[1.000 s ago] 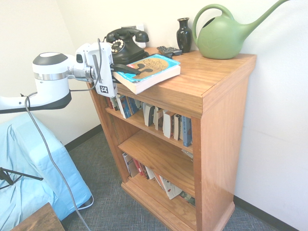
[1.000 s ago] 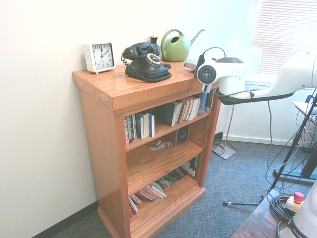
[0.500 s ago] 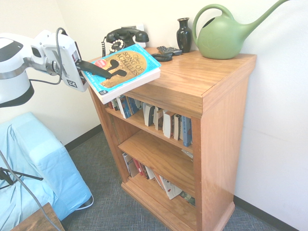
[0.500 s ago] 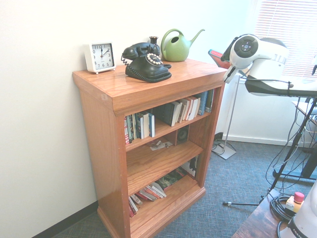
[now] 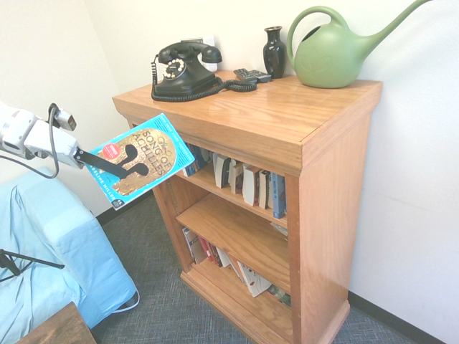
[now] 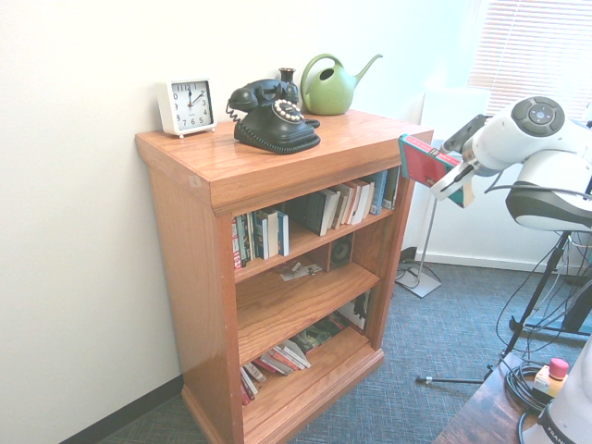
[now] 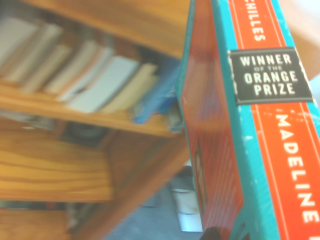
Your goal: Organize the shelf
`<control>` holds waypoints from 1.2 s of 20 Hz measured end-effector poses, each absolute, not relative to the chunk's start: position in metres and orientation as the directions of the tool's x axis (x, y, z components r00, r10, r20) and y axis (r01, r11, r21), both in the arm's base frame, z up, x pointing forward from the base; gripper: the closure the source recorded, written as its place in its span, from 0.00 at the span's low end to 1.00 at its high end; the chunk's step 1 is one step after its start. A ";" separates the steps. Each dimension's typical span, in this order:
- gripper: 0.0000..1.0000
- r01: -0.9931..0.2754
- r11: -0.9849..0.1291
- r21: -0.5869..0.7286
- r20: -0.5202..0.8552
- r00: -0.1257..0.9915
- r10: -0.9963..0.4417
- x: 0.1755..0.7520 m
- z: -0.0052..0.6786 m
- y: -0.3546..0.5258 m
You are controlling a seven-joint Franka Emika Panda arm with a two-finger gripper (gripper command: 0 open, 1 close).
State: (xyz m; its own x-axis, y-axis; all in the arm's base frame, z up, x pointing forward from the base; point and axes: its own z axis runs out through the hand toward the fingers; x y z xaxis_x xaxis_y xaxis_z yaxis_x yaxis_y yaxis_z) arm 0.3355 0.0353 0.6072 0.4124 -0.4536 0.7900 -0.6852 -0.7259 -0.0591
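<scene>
The gripper [image 5: 104, 163], at the left in the first exterior view, grips the tilted book [image 5: 143, 159] between its fingers, in the air just off the shelf's near left side. The shelf [image 5: 333, 193] stands to the right, bearing, left to right along its top, the phone [image 5: 185, 72], remote [image 5: 252, 75], vase [image 5: 274, 53] and watering can [image 5: 331, 56].

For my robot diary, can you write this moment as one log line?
claw: shut on book | book: off shelf, tilted
</scene>
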 end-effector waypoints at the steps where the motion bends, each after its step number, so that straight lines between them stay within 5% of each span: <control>1: 1.00 -0.669 -0.740 -0.071 0.780 0.425 -0.460 0.335 0.595 0.045; 12: 1.00 -0.573 -0.811 -0.113 0.697 0.536 -0.476 0.383 0.498 0.112; 24: 1.00 -0.519 -0.820 -0.243 0.652 0.538 -0.534 0.440 0.459 0.139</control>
